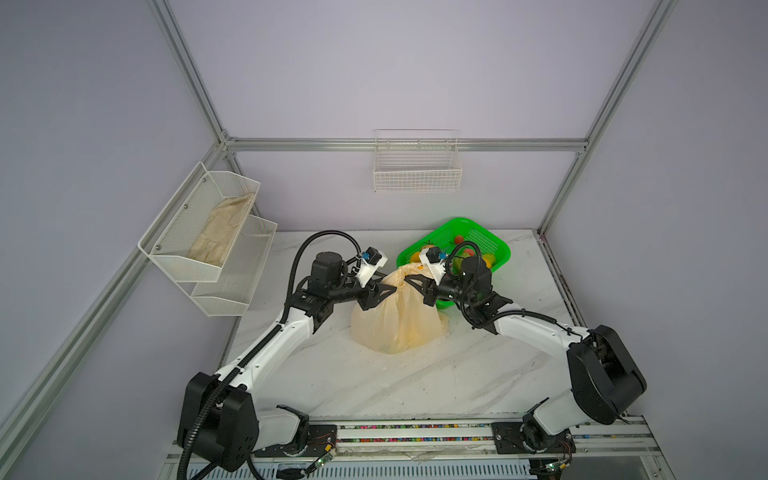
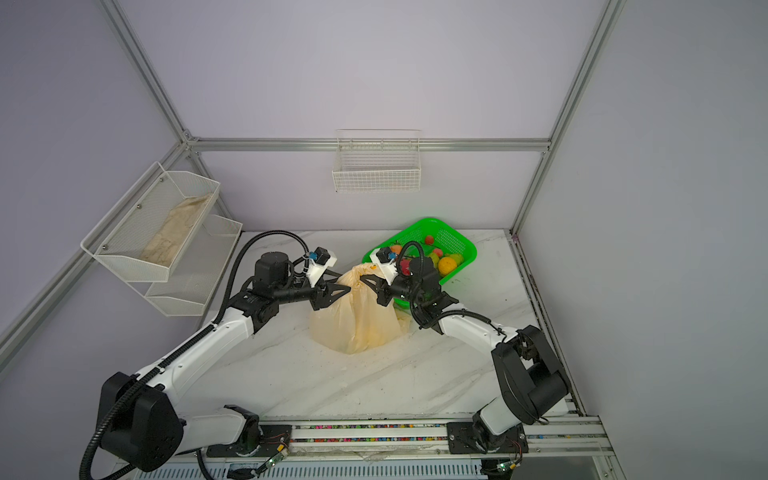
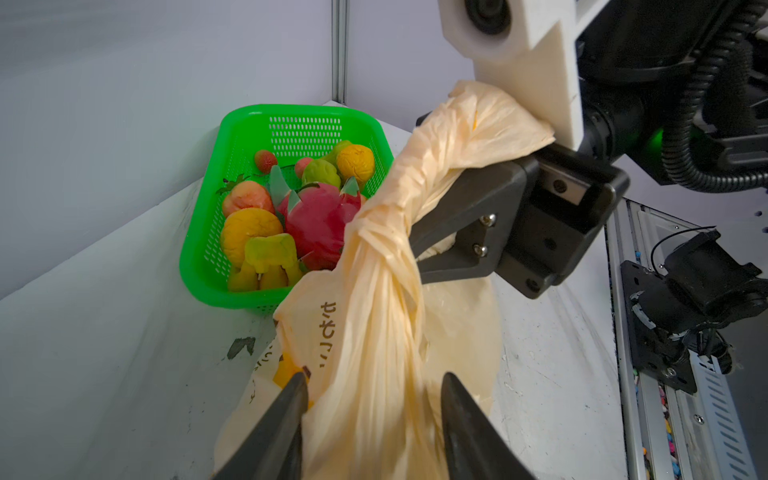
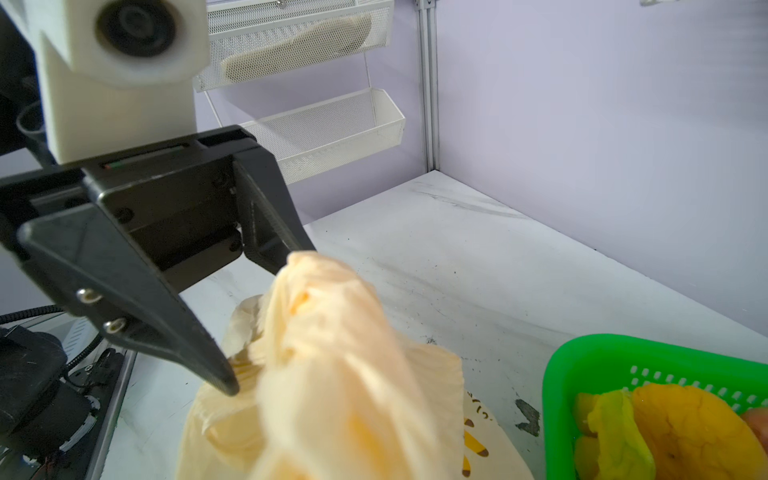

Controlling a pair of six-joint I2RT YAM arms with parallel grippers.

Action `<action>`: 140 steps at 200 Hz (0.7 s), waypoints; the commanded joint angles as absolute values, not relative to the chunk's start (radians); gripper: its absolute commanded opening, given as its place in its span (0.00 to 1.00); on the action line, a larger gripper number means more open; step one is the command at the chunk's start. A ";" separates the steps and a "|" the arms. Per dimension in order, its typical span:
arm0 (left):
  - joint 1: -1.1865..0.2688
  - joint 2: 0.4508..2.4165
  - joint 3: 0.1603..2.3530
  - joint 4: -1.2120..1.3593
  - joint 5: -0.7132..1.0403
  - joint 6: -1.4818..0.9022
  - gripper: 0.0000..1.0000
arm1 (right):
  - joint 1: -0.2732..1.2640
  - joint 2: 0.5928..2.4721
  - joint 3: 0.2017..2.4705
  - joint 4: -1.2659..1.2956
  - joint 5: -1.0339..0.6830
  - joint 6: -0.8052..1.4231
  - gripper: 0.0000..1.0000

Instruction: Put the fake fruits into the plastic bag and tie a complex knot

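The cream plastic bag [image 1: 395, 320] [image 2: 357, 320] stands mid-table with its top gathered upward. A tight twisted lump, the knot [image 3: 374, 224], sits in its neck. My left gripper [image 1: 386, 293] [image 3: 376, 395] [image 4: 266, 322] is open, with its fingers [image 3: 299, 399] astride the gathered plastic below the knot. My right gripper [image 1: 409, 279] [image 3: 419, 245] is shut on the bag's handle end, and a loose tail [image 3: 490, 124] is draped over it. Its own jaws are hidden behind plastic in the right wrist view. Several fake fruits [image 3: 320, 224] [image 2: 446, 265] [image 4: 690, 432] lie in the green basket. The bag's contents do not show clearly.
The green mesh basket [image 1: 490, 241] [image 3: 208, 232] [image 4: 582, 357] stands right behind the bag, against my right wrist. White mesh racks [image 1: 208, 232], one holding a pale cloth, hang on the left wall. A wire basket [image 1: 417, 166] hangs on the back wall. The arms' rail [image 1: 415, 432] runs along the front edge.
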State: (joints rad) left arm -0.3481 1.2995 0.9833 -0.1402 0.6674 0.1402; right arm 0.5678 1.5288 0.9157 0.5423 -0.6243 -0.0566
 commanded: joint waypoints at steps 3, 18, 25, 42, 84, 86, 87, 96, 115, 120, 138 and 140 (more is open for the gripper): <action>-0.349 1.278 0.939 -0.132 0.662 0.118 0.36 | 0.574 1.496 0.920 0.559 -0.573 -0.058 0.00; -0.350 1.277 0.927 -0.106 0.682 0.102 0.22 | 0.579 1.494 0.922 0.557 -0.553 -0.059 0.00; -0.350 1.277 0.924 -0.094 0.695 0.095 0.17 | 0.583 1.492 0.921 0.557 -0.545 -0.059 0.00; -0.350 1.275 0.920 -0.067 0.713 0.065 0.05 | 0.590 1.484 0.918 0.556 -0.517 -0.060 0.00; -0.347 1.237 0.875 0.063 0.722 -0.055 0.00 | 0.616 1.460 0.915 0.502 -0.382 -0.121 0.00; -0.347 1.234 0.871 0.075 0.727 -0.065 0.00 | 0.618 1.460 0.914 0.500 -0.375 -0.125 0.00; -0.347 1.235 0.869 0.081 0.729 -0.069 0.00 | 0.621 1.458 0.914 0.500 -0.371 -0.127 0.00; -0.347 1.231 0.851 0.138 0.750 -0.112 0.00 | 0.632 1.457 0.914 0.491 -0.339 -0.141 0.00; -0.347 1.224 0.836 0.197 0.769 -0.174 0.00 | 0.657 1.457 0.917 0.470 -0.288 -0.173 0.00; -0.347 1.222 0.836 0.203 0.771 -0.184 0.00 | 0.662 1.457 0.917 0.465 -0.278 -0.182 0.00; -0.348 1.223 0.838 0.216 0.773 -0.209 0.00 | 0.677 1.457 0.916 0.457 -0.255 -0.197 0.00; -0.348 1.223 0.838 0.216 0.773 -0.209 0.00 | 0.679 1.457 0.916 0.457 -0.254 -0.198 0.00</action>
State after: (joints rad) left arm -0.3481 1.2568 0.8700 0.0914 0.7303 -0.1261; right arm 0.6586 1.4818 0.9157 0.4789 -0.3321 -0.1448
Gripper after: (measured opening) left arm 0.047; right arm 0.052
